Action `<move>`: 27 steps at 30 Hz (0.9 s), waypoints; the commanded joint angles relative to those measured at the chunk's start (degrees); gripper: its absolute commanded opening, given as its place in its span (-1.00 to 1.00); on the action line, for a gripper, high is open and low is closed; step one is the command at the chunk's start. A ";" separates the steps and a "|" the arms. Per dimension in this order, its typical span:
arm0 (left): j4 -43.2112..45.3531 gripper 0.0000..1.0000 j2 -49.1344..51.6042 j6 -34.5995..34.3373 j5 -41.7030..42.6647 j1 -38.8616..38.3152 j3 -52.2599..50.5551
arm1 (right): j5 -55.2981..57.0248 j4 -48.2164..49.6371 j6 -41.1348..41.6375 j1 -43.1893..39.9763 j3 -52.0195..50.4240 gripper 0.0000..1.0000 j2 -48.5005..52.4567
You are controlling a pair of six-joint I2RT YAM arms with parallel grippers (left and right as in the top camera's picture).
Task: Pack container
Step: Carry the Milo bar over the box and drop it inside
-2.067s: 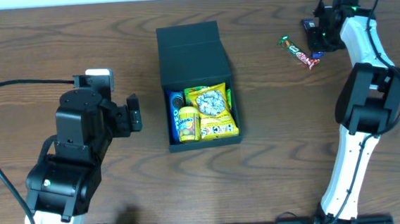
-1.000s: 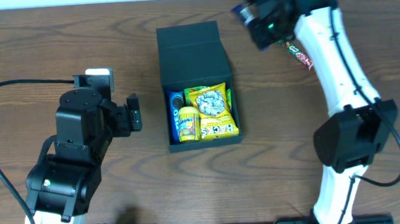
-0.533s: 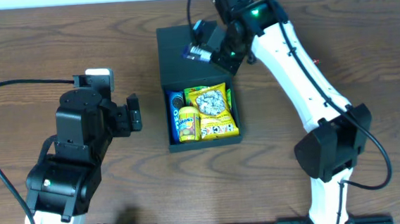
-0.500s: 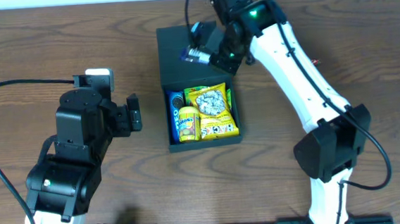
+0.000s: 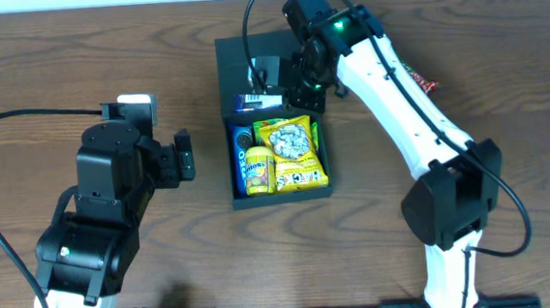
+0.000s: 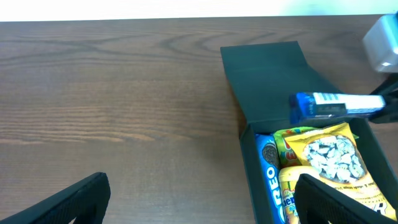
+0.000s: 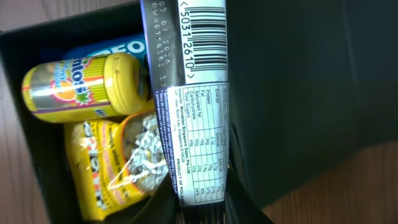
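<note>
The black container (image 5: 232, 153) lies open mid-table, its flat lid (image 5: 262, 72) folded back. Inside are a blue Oreo pack (image 5: 240, 156), a yellow tube (image 5: 259, 171) and a yellow snack bag (image 5: 290, 143). My right gripper (image 5: 281, 97) is shut on a blue and white snack bar (image 5: 257, 102) and holds it over the hinge line at the box's far end. In the right wrist view the bar (image 7: 193, 93) runs lengthwise above the tube (image 7: 81, 87) and bag (image 7: 118, 162). My left gripper (image 5: 184, 156) is open and empty, left of the container (image 6: 252, 162).
A red-wrapped candy bar (image 5: 419, 78) lies on the wooden table right of the right arm.
My right arm has swung from the far right to over the container with the blue bar, now held above the box's far end. The left arm has not moved.
</note>
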 commanded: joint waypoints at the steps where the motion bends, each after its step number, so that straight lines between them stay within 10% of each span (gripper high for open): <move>1: 0.15 0.91 -0.02 0.87 -0.96 0.24 0.85 | -2.01 1.07 -2.67 0.74 -2.38 -0.97 1.77; 12: 0.02 0.91 -0.02 0.85 -0.98 0.24 0.85 | -1.18 7.39 -5.05 1.40 -7.72 -0.95 1.77; 14: -0.04 0.91 -0.02 0.87 -0.98 0.24 0.85 | -1.14 8.33 -5.03 1.40 -8.57 -0.10 1.77; 15: -0.02 0.91 -0.02 0.85 -0.98 0.24 0.85 | -0.87 8.74 -5.01 1.38 -8.81 0.98 1.77; 27: -0.63 0.91 -0.02 0.87 -0.98 0.24 0.85 | 15.37 17.64 10.38 1.22 -7.89 0.89 1.70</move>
